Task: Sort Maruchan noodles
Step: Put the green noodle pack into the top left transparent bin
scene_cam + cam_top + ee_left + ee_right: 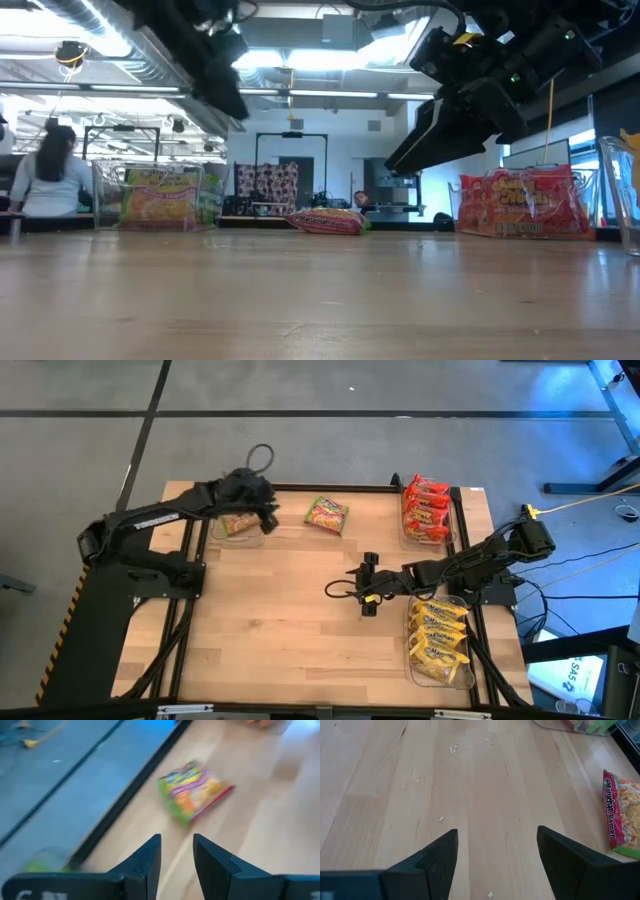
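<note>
High view: the left gripper (262, 510) hangs over the ten o'clock bin (215, 530), fingers slightly parted and empty, with a green-pink packet (327, 514) loose just beside it at twelve o'clock. The right gripper (368, 598) hovers mid-table, jaws wide and empty; red-orange packets (425, 510) fill the two o'clock bin and yellow packets (439, 642) the four o'clock one.

glossy crinkly plastic packet (327, 514); smooth pale wood table (280, 620); clear plastic bins (452, 532).
</note>
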Tool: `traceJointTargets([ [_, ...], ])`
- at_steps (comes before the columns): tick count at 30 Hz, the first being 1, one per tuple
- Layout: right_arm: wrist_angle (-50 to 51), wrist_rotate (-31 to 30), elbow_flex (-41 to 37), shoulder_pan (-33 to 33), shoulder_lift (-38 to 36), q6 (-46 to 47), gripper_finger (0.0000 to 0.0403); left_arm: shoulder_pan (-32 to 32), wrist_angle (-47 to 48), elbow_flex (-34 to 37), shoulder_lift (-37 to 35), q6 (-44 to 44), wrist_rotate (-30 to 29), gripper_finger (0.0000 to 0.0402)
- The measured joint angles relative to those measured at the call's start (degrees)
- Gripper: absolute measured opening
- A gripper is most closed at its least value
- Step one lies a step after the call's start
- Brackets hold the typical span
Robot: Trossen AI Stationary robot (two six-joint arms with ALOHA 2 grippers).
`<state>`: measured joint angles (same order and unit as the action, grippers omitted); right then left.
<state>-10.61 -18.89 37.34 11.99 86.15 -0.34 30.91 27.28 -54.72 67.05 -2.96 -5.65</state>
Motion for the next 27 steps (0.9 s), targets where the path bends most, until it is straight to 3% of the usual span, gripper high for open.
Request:
traceJointTargets([
  [10,0.15,-0.05,0.00,-0.02,0.00,0.00,0.0243,-7.01,-18.95,-0.70,16.69,4.59,0.50,0.0104],
  [20,0.28,-0.10,0.00,-0.02,0.00,0.00,0.0243,-7.06,-19.34,-11.53,35.83,5.77,0.01,0.0103],
  [27,0.67,-3.21,0.00,-0.02,0.00,0.74,0.0243,-7.04,-20.41,-18.26,44.13,8.36,-1.25,0.0103],
])
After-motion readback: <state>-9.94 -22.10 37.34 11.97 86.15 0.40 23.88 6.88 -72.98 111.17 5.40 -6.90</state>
